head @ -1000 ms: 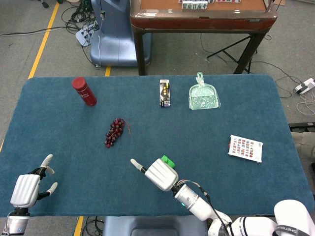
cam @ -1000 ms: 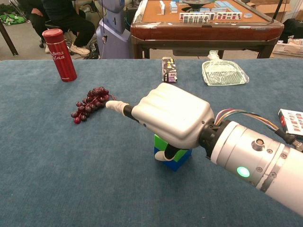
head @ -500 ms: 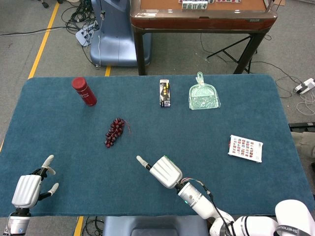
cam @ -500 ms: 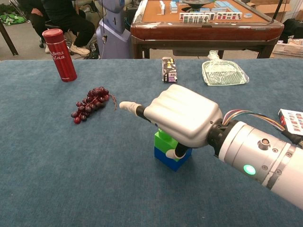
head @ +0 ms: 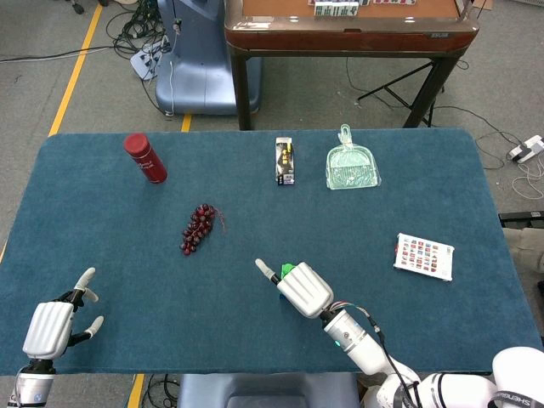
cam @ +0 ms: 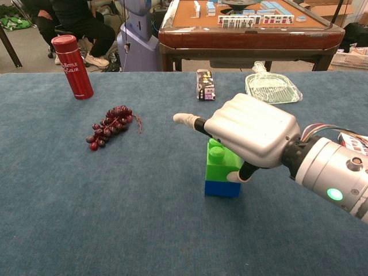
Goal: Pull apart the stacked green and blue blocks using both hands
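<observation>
Since the earlier frame, right hand and blocks have shifted rightward. Left hand (head: 48, 327) hovers at the near-left table edge, fingers spread, holding nothing. Green block (cam: 221, 163) sits stacked on blue block (cam: 221, 188) near mid-table; right hand (cam: 253, 135) is around the green one.

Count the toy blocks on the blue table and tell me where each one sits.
2, stacked together near the table's front middle: the green block on top, under the right robot hand, and the blue block beneath it on the cloth. None seen elsewhere.
</observation>
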Robot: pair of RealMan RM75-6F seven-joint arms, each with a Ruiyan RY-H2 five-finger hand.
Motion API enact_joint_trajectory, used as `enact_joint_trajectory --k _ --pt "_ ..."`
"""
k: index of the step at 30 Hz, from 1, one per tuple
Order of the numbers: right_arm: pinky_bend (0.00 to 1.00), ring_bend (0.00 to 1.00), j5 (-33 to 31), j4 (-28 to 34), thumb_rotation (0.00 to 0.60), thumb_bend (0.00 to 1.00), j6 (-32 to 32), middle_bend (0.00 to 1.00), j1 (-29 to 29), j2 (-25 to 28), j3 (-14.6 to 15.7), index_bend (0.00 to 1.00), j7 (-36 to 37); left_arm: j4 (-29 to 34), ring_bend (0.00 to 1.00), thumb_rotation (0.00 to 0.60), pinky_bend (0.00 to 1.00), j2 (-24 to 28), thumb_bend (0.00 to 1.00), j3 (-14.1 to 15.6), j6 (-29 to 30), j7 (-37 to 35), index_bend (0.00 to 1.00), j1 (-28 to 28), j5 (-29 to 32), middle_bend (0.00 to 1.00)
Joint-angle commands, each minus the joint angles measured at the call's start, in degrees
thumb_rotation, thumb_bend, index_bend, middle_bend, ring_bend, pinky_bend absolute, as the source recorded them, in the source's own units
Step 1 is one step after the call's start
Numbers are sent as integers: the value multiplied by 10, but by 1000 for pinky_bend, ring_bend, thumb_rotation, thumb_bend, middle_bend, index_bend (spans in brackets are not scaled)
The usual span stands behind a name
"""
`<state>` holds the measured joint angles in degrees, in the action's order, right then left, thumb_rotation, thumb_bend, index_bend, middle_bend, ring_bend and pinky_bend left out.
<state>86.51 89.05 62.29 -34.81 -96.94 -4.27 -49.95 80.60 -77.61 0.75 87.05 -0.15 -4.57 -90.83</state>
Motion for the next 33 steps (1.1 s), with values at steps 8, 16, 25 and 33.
enact_joint_trajectory --k 8,16,25,33 --pt "1000 1000 -12 -13 600 0 11 974 8 14 0 58 10 6 467 600 647 1 274 0 -2 5 60 -1 1 438" --pt "1000 1000 -33 -5 600 0 15 974 14 26 -7 58 36 8 467 600 647 2 274 1 -3 7 60 0 1 438" --pt "1000 1000 -218 128 600 0 -72 976 5 110 -31 82 59 10 467 600 647 3 274 1 -3 8 60 -1 0 438" --pt "1000 1000 -384 159 600 0 -117 984 -42 143 -45 92 44 12 467 600 646 6 274 -1 -2 9 61 -1 2 438"
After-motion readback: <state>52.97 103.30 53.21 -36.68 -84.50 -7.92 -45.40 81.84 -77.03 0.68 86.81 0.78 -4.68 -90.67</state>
